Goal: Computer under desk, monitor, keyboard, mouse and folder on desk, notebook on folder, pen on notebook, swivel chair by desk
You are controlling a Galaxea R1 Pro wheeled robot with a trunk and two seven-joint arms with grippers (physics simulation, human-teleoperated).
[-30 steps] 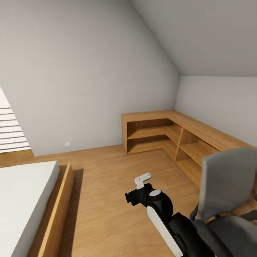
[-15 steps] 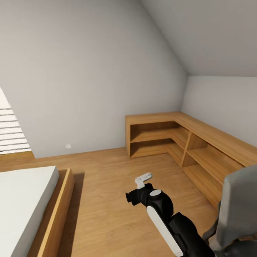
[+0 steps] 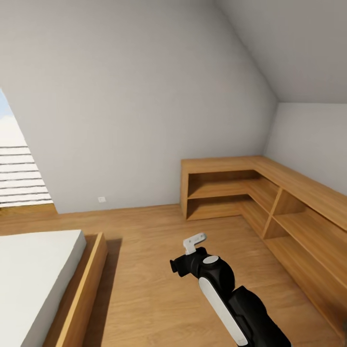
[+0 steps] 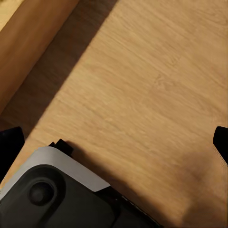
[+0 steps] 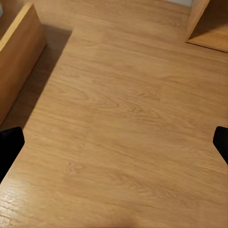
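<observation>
I face a bedroom corner with a wooden floor [image 3: 144, 270]. A black and white arm of mine [image 3: 217, 289] is folded low in the head view, with a small white bracket [image 3: 194, 241] at its top. In the left wrist view my left gripper [image 4: 114, 147] is open, its dark fingertips [image 4: 9, 147] far apart over bare floor, above a grey and black part of my body [image 4: 52, 190]. My right gripper [image 5: 114, 147] is also open, with its fingertips [image 5: 221, 142] at the frame edges and only floor between them.
A bed with a white mattress [image 3: 29, 279] and a wooden frame [image 3: 79, 299] lies at the left. A low wooden corner shelf unit [image 3: 226, 185] runs along the back and right walls. A window with blinds [image 3: 19, 168] is at the far left.
The camera has turned left, so the grey swivel chair slid out past the right edge and the shelf shifted right. The arm keeps the same pose.
</observation>
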